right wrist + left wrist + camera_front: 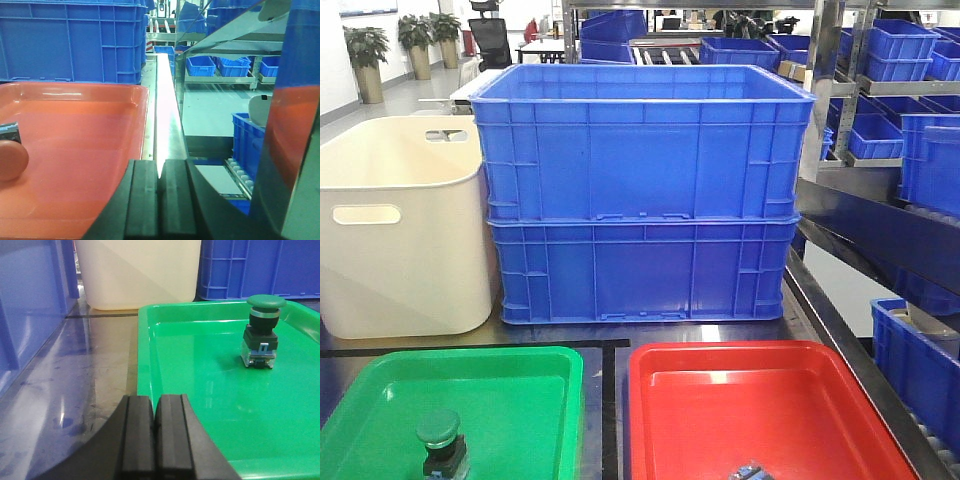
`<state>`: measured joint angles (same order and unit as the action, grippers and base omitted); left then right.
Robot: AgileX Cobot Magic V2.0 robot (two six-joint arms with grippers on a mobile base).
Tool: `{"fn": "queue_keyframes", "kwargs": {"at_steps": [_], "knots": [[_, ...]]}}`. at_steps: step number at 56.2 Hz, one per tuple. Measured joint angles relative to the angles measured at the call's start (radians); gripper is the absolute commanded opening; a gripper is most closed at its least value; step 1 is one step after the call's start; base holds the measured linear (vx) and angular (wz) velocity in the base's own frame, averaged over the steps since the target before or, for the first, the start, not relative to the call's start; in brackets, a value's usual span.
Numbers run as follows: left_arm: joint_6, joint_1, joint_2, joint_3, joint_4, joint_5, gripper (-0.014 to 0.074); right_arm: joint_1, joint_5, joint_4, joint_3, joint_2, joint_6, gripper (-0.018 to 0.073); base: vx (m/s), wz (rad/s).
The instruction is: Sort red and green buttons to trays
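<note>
While stacked blue crates point(640, 190) and cream tub point(400, 225) wall off the trays' far side, both grippers' fingers point(156, 432) sit clenched, empty.

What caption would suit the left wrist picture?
Closed fingers at the green tray rim, a green button standing upright inside.

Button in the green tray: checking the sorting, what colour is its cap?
Green button; left wrist view shows it best.
</note>
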<state>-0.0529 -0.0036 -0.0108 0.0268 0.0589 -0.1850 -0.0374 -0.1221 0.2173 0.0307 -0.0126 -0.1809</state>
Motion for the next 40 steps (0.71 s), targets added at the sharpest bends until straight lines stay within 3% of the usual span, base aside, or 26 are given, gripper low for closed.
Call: {"fn": "queue_keyframes", "kwargs": {"at_steps": [40], "knots": [[0.0,0.0,0.0,0.0,0.0,0.0,0.001,0.0,0.002,0.0,0.0,0.0,0.003,-0.0009,0.0,0.0]]}}
